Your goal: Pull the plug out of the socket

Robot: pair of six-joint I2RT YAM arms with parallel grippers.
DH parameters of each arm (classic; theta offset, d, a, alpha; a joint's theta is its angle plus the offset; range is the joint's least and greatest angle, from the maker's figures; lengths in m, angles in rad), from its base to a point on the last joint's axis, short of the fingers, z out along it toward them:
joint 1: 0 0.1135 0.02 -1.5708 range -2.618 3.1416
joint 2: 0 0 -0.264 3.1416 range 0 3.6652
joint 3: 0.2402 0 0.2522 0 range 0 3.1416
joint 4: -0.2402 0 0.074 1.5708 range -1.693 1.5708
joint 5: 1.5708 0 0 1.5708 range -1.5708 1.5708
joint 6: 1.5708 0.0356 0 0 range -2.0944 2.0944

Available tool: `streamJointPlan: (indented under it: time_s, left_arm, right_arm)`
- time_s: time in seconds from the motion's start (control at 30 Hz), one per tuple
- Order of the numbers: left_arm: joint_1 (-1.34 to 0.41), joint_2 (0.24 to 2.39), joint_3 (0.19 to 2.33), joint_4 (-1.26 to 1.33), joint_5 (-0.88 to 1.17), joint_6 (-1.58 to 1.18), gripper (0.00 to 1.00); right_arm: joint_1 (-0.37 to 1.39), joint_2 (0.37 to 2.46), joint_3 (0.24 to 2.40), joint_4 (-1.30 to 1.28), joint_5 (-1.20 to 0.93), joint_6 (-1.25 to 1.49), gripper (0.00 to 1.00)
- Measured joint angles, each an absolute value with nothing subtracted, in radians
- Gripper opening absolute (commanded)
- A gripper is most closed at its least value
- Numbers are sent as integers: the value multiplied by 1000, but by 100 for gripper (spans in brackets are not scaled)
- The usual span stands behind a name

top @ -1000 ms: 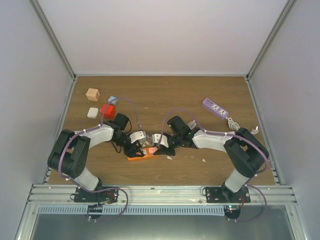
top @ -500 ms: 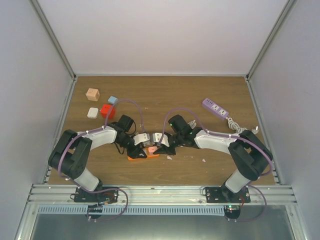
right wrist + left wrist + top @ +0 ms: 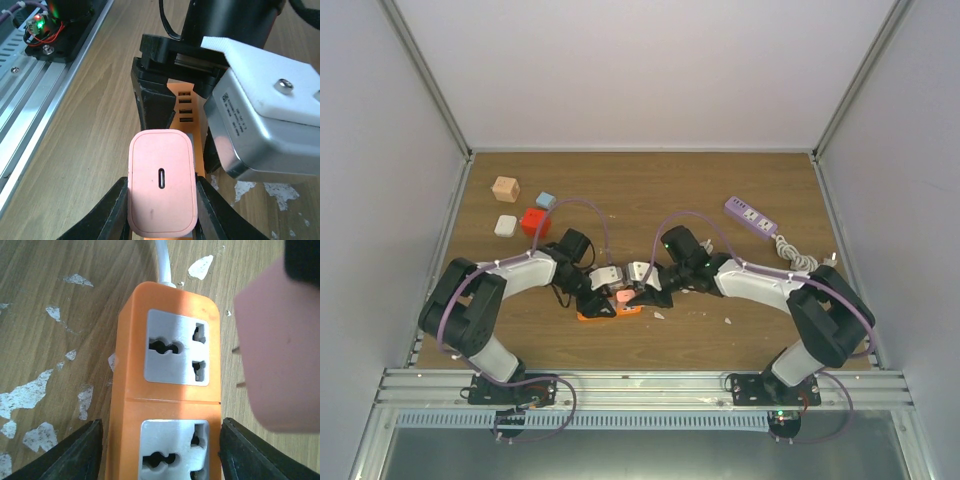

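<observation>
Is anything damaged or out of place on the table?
Yes. The table looks worn: pale chipped patches lie in the wood around the socket. The plug is out of the socket with its prongs bare, but that fits the task.

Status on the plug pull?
Left gripper clamps socket. Right gripper holds plug, prongs out, beside the socket. Nothing blocking.
</observation>
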State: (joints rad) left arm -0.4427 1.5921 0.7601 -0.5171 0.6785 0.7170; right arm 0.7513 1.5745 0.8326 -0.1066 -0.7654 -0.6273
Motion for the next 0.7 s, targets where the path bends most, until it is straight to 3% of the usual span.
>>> streamJointPlan:
  time_s: [0.3, 0.7]
  left_arm:
    - [-430, 1443, 808, -556, 687, 700, 88]
    - [-423, 1258, 903, -456, 603, 603, 90]
  right_arm:
    - [633, 1517, 834, -111, -852, -545, 4]
    - [448, 1480, 845, 87, -926, -49, 0]
